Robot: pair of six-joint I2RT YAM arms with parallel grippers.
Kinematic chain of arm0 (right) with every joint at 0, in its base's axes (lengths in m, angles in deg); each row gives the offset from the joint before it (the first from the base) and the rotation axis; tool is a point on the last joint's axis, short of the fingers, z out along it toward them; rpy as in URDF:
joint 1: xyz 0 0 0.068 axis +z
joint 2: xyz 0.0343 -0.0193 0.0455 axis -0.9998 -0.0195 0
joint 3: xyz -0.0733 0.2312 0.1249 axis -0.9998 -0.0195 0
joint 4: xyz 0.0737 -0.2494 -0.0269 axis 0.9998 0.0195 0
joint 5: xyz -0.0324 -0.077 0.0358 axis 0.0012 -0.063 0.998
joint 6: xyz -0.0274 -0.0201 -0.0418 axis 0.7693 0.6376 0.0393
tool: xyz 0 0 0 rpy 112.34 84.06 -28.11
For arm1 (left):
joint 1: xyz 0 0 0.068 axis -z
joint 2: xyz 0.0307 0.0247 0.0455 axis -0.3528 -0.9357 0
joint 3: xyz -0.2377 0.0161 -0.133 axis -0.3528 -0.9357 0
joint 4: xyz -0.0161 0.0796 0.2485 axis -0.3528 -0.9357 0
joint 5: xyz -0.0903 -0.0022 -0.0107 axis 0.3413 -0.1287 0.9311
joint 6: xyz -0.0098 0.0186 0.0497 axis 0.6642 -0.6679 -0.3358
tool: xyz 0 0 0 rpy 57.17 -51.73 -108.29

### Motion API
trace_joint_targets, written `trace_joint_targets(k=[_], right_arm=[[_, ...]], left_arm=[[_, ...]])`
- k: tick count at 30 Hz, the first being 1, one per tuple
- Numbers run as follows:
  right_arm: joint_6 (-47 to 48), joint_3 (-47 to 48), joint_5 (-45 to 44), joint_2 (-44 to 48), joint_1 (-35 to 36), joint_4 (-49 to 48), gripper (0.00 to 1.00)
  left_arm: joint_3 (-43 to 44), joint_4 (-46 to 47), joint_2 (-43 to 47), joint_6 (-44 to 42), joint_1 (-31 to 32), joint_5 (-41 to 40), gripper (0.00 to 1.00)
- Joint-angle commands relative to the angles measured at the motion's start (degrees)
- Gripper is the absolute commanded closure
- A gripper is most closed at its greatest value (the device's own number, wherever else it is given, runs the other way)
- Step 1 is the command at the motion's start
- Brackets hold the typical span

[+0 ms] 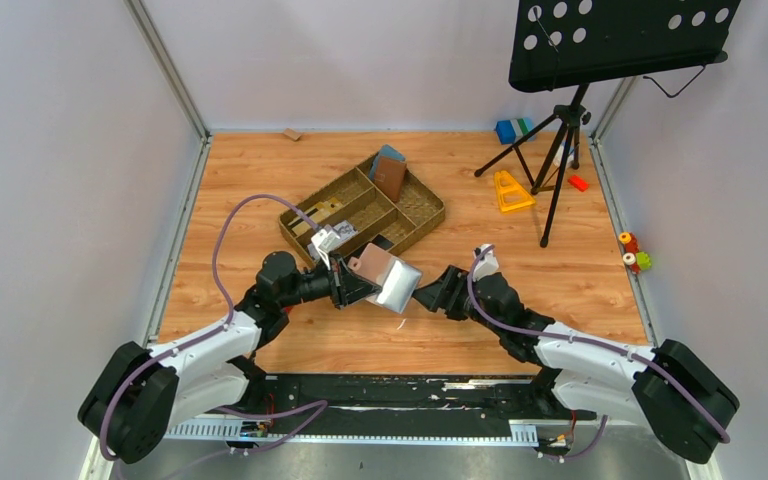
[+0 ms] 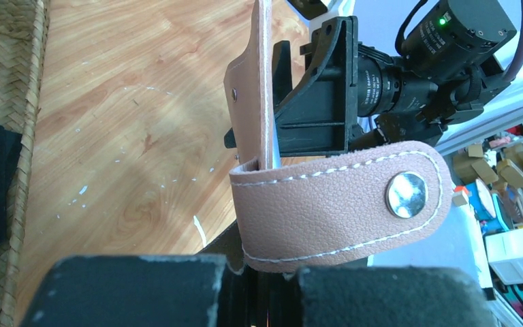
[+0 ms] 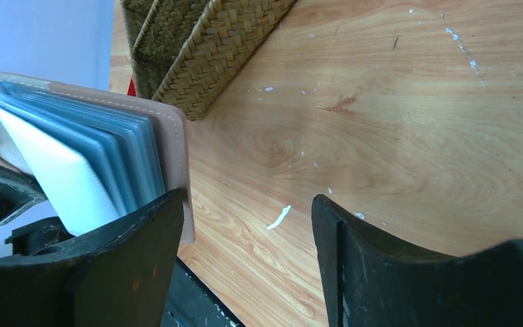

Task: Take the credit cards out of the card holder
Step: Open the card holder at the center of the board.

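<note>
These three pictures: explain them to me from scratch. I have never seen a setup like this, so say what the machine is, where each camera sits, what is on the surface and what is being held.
The machine is two robot arms bolted at the near edge of a wooden table, each ending in a two-finger gripper.

The wide picture comes from a fixed camera above and behind the arms. The other two come from small cameras on the wrists, so each shows its own black fingers up close.

On the table lie a woven tray with compartments holding a few small things, a yellow triangle and the legs of a black music stand.

The left gripper is shut on the card holder, a tan folding wallet, lifted off the table. Its closing tab hangs loose with the snap undone. The right gripper is open beside the wallet's blue-grey card sleeves, holding nothing.
</note>
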Motion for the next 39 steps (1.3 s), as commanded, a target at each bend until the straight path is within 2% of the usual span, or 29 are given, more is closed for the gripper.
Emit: trace_joint_targets(k=[1,4,9,16,23,27,33,39], right_arm=[[0.0,2.5,-0.1,0.2,0.2,-0.7,0.32],[0.6,2.9,3.2,0.2,0.4,-3.2,0.33],[2.4,2.9,4.1,1.2,1.5,-5.6,0.33],[3.7,0.9,9.0,0.4,1.8,-15.7,0.33],[5.3,1.0,10.3,0.7,2.8,-18.4,0.33],[5.5,0.8,11.5,-0.1,3.1,-20.9,0.35],[6.4,2.1,12.4,-1.3,4.1,-21.1,0.33],[6.7,2.7,11.0,-1.4,4.3,-18.4,0.36]], left_arm=[[0.2,3.3,0.3,-0.5,-0.3,0.7,0.96],[0.7,3.4,-1.1,-0.4,-0.3,1.1,0.96],[1.3,3.5,-3.0,-0.1,-0.3,1.5,0.96],[1.4,6.4,-5.7,1.4,-0.3,3.5,0.95],[1.9,7.4,-8.2,2.1,-0.3,4.6,0.94],[2.2,13.0,-12.5,5.4,-0.3,8.4,0.93],[2.0,26.5,-20.1,13.4,-0.3,12.7,0.92],[1.9,28.9,-22.0,14.6,-0.3,13.2,0.87]])
